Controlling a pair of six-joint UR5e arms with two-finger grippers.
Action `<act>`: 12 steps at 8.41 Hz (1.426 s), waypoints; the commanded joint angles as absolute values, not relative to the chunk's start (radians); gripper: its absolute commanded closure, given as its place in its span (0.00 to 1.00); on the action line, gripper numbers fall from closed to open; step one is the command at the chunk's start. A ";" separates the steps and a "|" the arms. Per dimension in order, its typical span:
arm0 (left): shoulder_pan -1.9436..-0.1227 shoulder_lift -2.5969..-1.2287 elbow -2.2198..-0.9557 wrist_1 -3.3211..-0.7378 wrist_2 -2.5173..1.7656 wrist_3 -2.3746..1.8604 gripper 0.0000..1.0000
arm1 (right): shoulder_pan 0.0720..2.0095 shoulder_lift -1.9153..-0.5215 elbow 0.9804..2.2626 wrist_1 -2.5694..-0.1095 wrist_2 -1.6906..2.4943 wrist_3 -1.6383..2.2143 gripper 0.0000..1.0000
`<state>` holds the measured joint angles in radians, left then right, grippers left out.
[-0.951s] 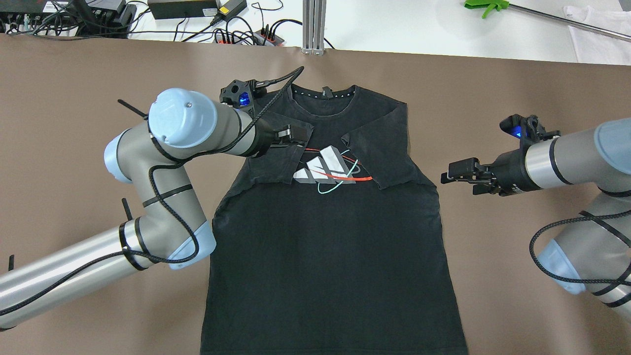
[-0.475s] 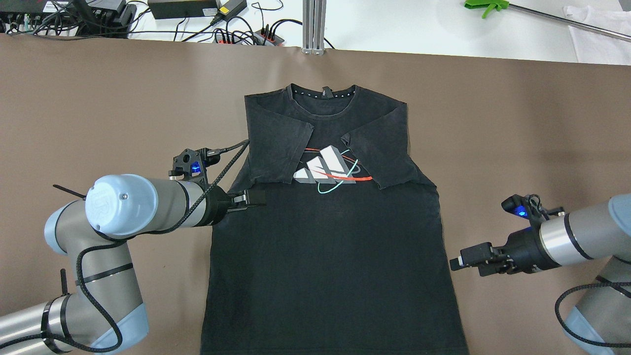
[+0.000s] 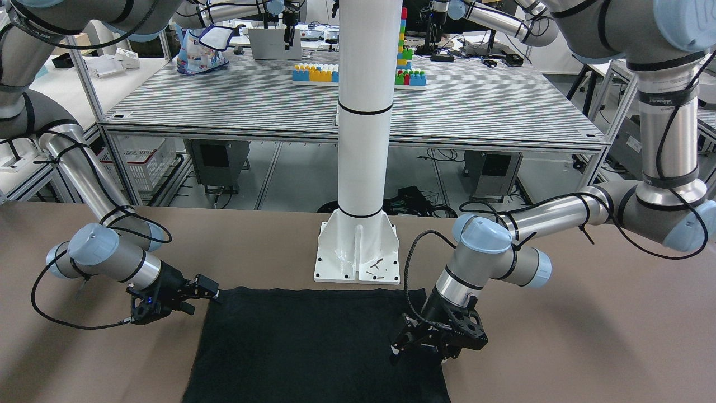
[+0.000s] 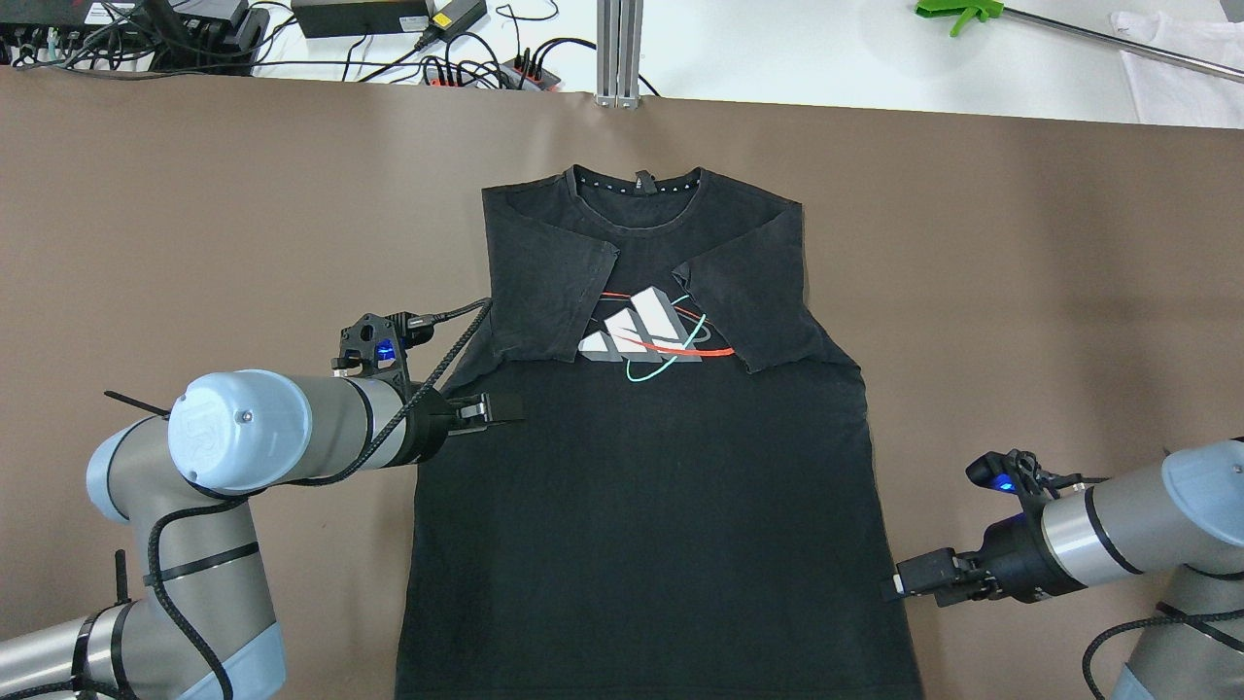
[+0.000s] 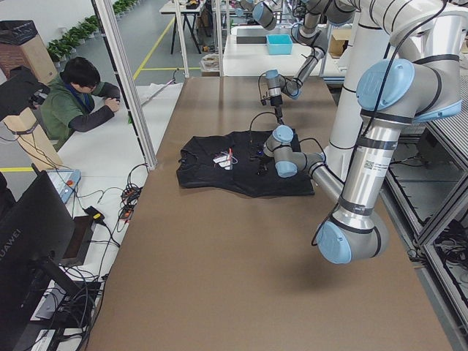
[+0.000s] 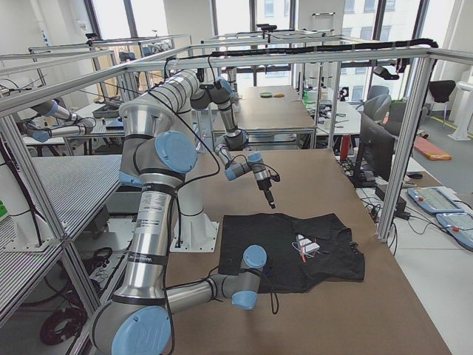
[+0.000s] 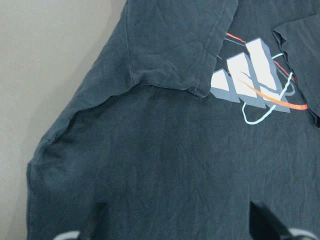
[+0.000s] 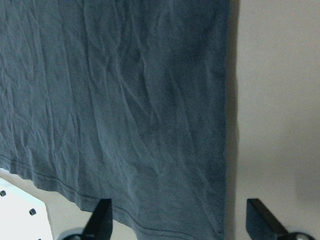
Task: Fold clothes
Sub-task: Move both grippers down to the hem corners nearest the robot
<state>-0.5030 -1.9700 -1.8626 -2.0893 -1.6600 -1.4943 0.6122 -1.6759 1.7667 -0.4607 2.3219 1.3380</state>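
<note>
The black T-shirt [image 4: 641,486] lies flat on the brown table, collar at the far side, both sleeves folded in over a white, red and teal chest logo [image 4: 646,335]. My left gripper [image 4: 496,413] is open and empty, well above the shirt's left side just below the folded sleeve. The left wrist view shows the shirt [image 7: 175,165] between its spread fingers. My right gripper [image 4: 899,586] is open and empty at the shirt's right edge near the bottom hem. The right wrist view shows that corner [image 8: 125,100].
The white pillar's base [image 3: 358,254] stands just behind the shirt's hem. Cables and power strips [image 4: 466,58] and an aluminium post [image 4: 617,49] line the far edge. A green tool [image 4: 957,15] lies far right. An operator [image 5: 77,95] sits beyond the table.
My left gripper has left the folded left sleeve and moved near and left to the shirt's side. My right gripper has moved nearer along the right edge toward the hem.
</note>
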 commanded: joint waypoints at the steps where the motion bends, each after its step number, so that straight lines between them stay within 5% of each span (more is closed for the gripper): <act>1: -0.502 -1.947 -1.867 -2.089 -1.657 -1.494 0.00 | 0.548 -1.683 1.709 -0.388 2.316 1.339 0.06; 7: -0.502 -1.948 -1.864 -2.091 -1.657 -1.494 0.00 | 0.497 -1.684 1.707 -0.373 2.321 1.390 0.08; 9: -0.502 -1.950 -1.867 -2.091 -1.657 -1.494 0.00 | 0.497 -1.681 1.706 -0.373 2.315 1.456 0.58; 12: -0.502 -1.950 -1.864 -2.091 -1.658 -1.494 0.00 | 0.497 -1.678 1.704 -0.373 2.315 1.456 0.99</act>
<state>-0.5008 -1.9505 -1.8643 -2.0908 -1.6568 -1.4941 0.4972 -1.6814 1.7052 -0.3734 2.3145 1.4515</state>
